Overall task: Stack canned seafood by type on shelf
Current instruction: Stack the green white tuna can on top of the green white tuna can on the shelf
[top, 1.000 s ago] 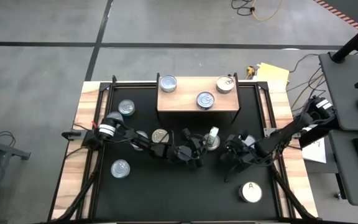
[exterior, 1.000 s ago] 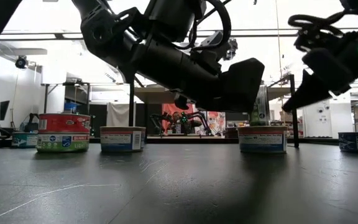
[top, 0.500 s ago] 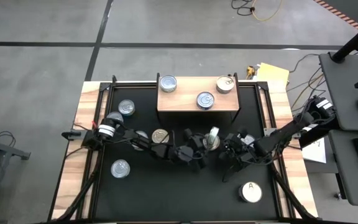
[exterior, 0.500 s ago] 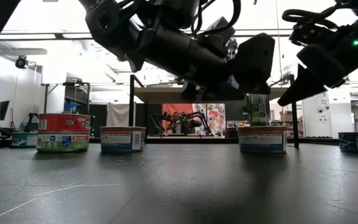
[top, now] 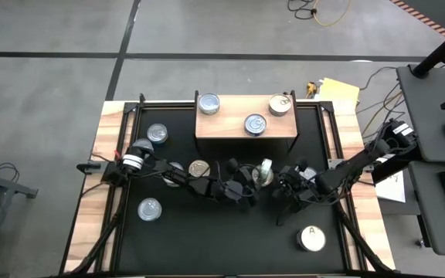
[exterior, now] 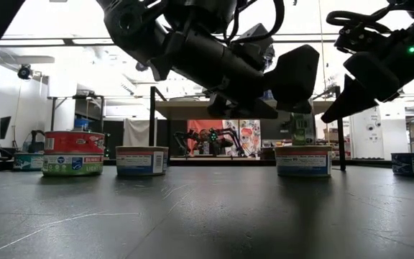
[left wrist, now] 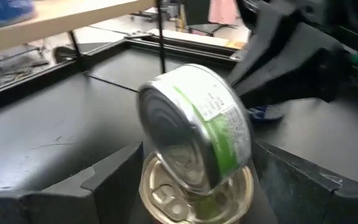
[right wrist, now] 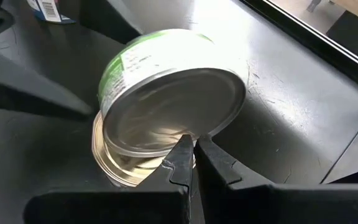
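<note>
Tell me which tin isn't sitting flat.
The green-labelled tin between the two tools, propped at a tilt on another tin's lid. The three tins on the shelf all sit flat.

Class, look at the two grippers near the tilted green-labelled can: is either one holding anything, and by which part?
Neither holds anything. The left gripper stands open around the tilted can, which leans on another can. The right gripper is shut, its tips at the can's rim.

The green-labelled can [left wrist: 197, 134] is showing blurred in the left wrist view, its print unreadable. The can beneath it [left wrist: 194, 198] is lying partly covered (its rim, pull ring and much of its lid peeking out), its label hidden in both wrist views.
</note>
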Controlling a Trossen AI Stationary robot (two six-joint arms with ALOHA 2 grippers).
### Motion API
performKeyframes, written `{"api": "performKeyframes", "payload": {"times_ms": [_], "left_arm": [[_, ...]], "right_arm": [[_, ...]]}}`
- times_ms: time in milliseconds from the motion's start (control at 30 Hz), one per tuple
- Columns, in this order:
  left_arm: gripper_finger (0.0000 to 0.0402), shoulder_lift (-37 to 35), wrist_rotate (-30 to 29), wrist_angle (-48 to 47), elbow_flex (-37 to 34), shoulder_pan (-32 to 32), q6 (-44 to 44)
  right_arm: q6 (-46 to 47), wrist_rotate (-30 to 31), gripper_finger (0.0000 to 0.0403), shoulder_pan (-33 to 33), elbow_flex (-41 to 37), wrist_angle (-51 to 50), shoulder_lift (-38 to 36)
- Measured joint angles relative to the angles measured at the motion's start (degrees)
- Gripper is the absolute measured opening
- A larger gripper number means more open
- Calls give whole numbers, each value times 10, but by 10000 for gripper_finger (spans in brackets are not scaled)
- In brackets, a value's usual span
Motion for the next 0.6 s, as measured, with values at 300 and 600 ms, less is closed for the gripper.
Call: {"api": "performKeyframes", "payload": {"times_ms": [300,600], "left_arm": [[285,0,14,2,1,-2,28],[285,0,32,-2,0,-3,33]], "right_arm": [[-19,-13,9,0,0,21,5],[-92,-48,9,0,-1,117,39]]}}
